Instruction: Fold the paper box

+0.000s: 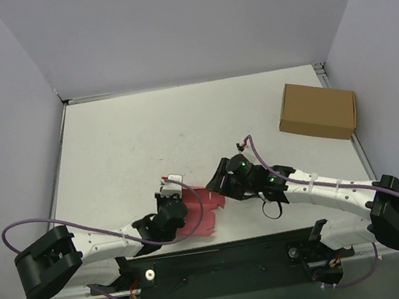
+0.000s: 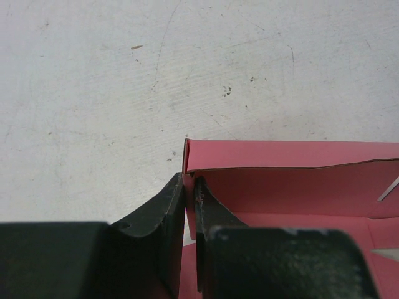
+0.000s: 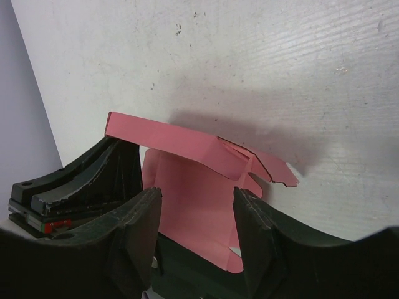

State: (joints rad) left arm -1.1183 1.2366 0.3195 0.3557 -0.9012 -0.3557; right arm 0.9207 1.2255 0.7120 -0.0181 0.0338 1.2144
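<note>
The paper box (image 1: 207, 210) is pink-red card, partly folded, lying near the front middle of the table. My left gripper (image 1: 178, 209) is at its left edge, shut on one upright side wall of the paper box (image 2: 293, 180); in the left wrist view the thin card is pinched between the black fingers (image 2: 168, 212). My right gripper (image 1: 216, 184) is at the box's right end, open. In the right wrist view its fingers (image 3: 140, 230) stand apart, with a pink panel (image 3: 193, 199) just beyond the gap and a bent flap (image 3: 187, 140) above it.
A larger brown cardboard box (image 1: 318, 111) lies at the back right of the white table (image 1: 145, 135). Grey walls close the table in on three sides. The left gripper's black body (image 3: 81, 180) sits close to the right gripper's left finger.
</note>
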